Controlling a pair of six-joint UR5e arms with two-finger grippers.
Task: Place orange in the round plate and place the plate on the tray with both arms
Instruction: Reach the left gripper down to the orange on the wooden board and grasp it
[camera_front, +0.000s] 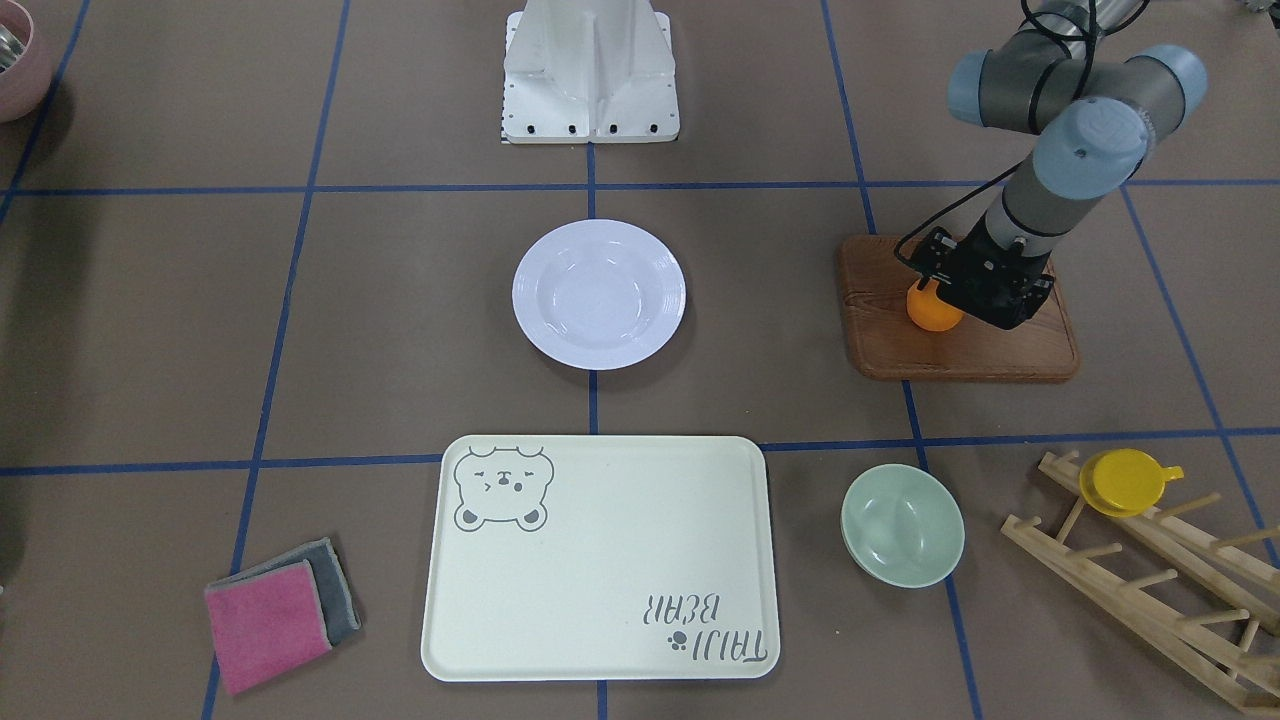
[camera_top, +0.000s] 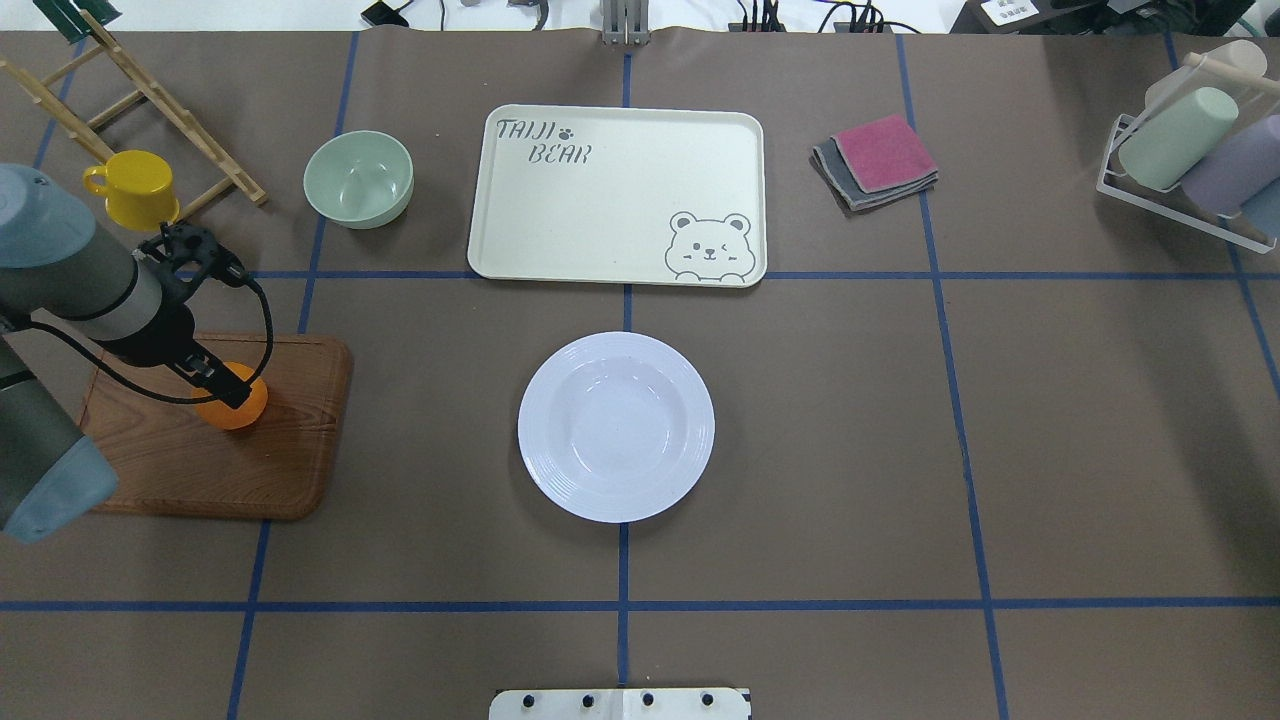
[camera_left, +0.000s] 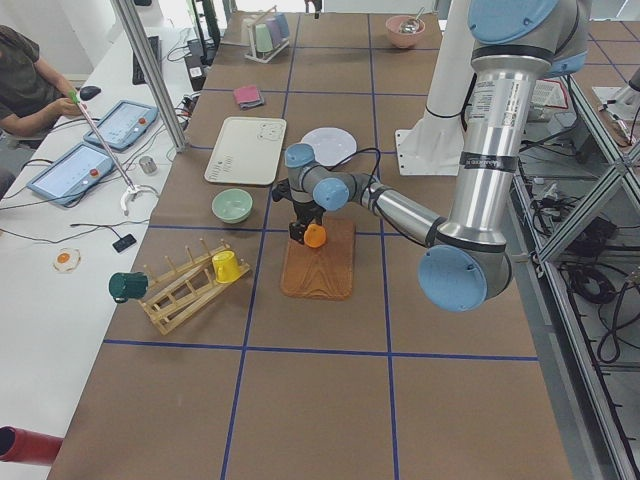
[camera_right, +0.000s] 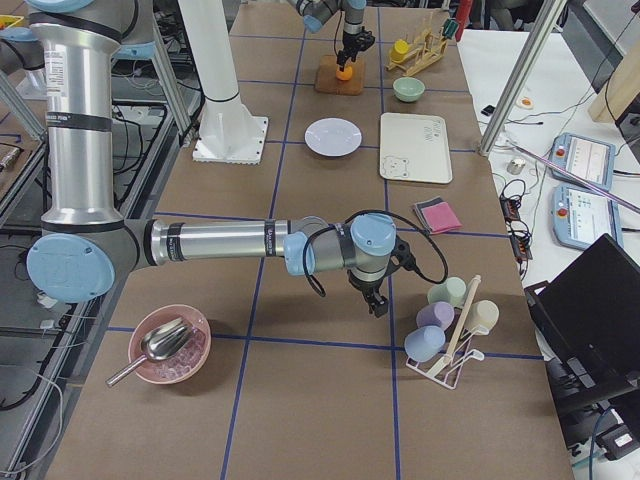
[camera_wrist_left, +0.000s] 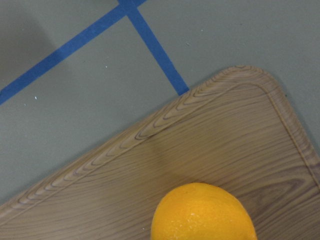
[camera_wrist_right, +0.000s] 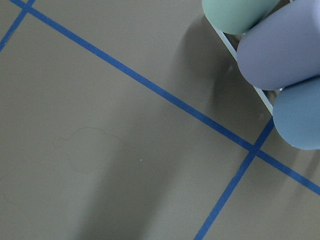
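The orange lies on a brown wooden board at my left side. My left gripper is tilted down right at the orange, and one black finger lies over its top. I cannot tell whether the fingers press on it. The left wrist view shows the orange on the board, with no fingers in frame. The white round plate sits empty at mid-table. The cream bear tray lies empty beyond it. My right gripper hangs over bare table near a cup rack; it is open.
A pale green bowl stands beside the tray. A yellow cup hangs on a wooden peg rack. Folded pink and grey cloths lie at the tray's other side. A rack of pastel cups stands far right.
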